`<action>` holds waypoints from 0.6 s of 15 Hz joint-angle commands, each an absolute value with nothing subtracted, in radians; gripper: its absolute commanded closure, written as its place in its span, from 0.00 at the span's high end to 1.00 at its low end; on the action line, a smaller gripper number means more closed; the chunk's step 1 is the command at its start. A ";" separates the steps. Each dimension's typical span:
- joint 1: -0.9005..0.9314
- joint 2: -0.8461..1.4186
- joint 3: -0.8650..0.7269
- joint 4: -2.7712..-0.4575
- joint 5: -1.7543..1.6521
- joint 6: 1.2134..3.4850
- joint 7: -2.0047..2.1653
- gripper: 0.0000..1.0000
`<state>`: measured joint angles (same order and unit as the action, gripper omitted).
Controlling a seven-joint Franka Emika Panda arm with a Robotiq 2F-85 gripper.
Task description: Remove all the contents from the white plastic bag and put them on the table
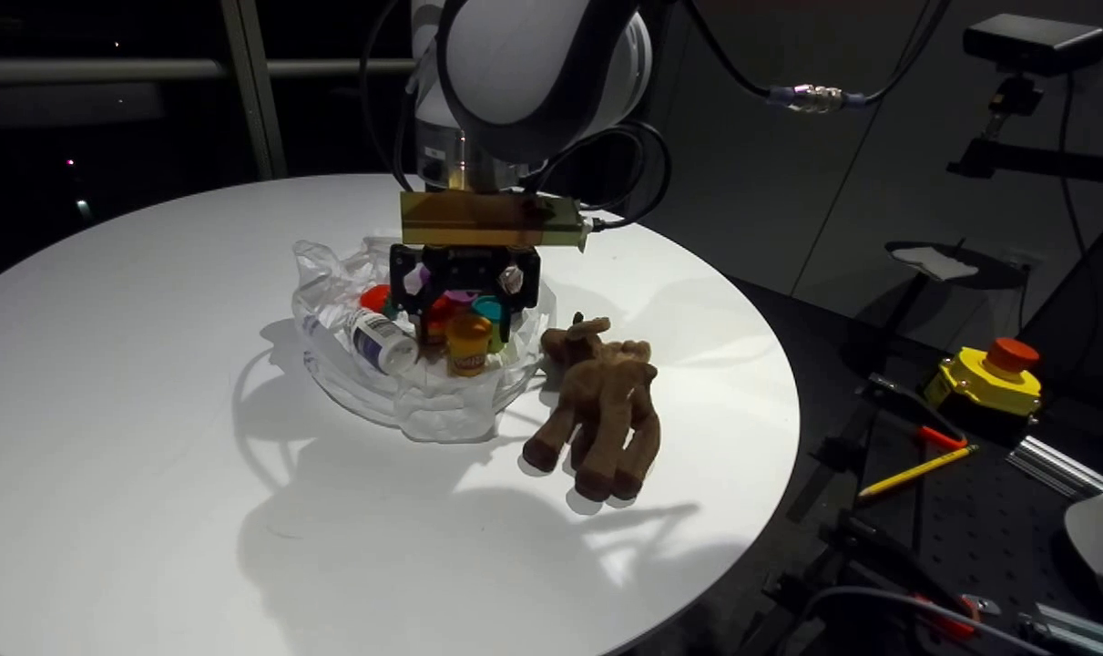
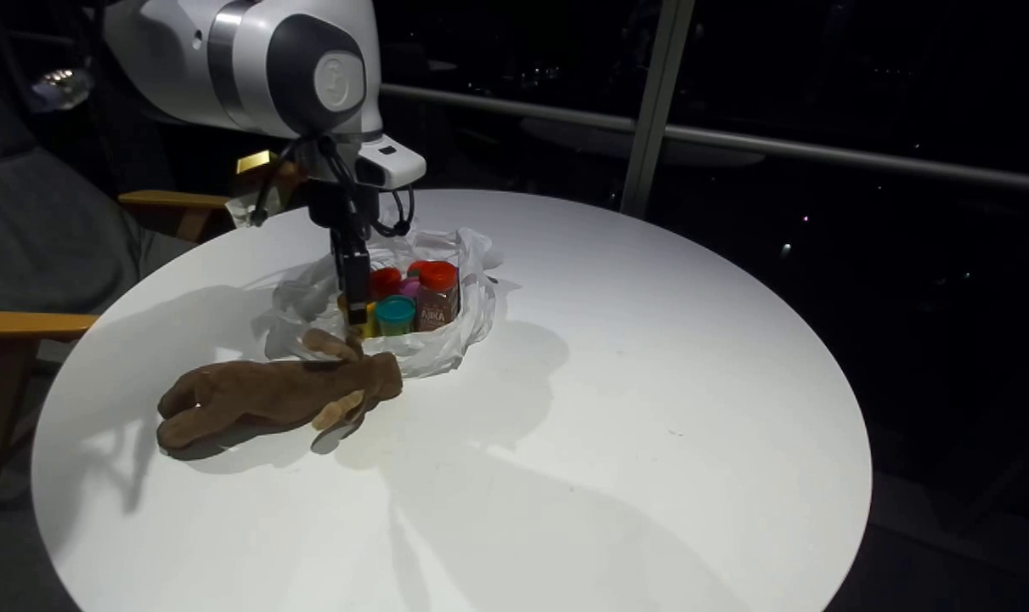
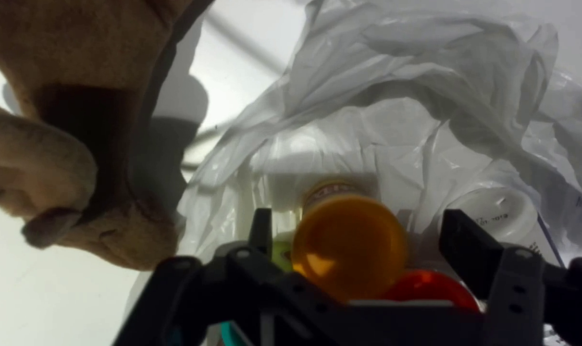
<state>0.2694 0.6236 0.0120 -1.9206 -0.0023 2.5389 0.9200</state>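
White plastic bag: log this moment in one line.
Gripper: open, nothing held | orange tub: in white plastic bag, between jaws in wrist view | brown plush toy: on table, beside bag

Wrist view: you're losing the body of the plush toy past the edge at 10 o'clock; teal lid is getting clipped at 7; your gripper is covering part of the red lid at 4; print on the white bottle at 3 is coming out too blurred to read. In an exterior view, 9 o'clock: gripper is standing side-on, one finger mostly hiding the other and part of the orange tub.
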 commanded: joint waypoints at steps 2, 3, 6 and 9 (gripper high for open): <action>0.264 0.635 0.011 -1.888 0.026 2.542 0.894 0.49; 0.264 0.627 0.012 -1.896 0.027 2.544 0.894 0.42; 0.272 0.606 0.005 -1.927 0.021 2.551 0.906 0.28; 0.279 0.563 0.005 -1.976 0.022 2.553 0.920 0.28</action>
<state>0.2681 0.6257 0.0095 -1.9160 -0.0022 2.5404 0.9203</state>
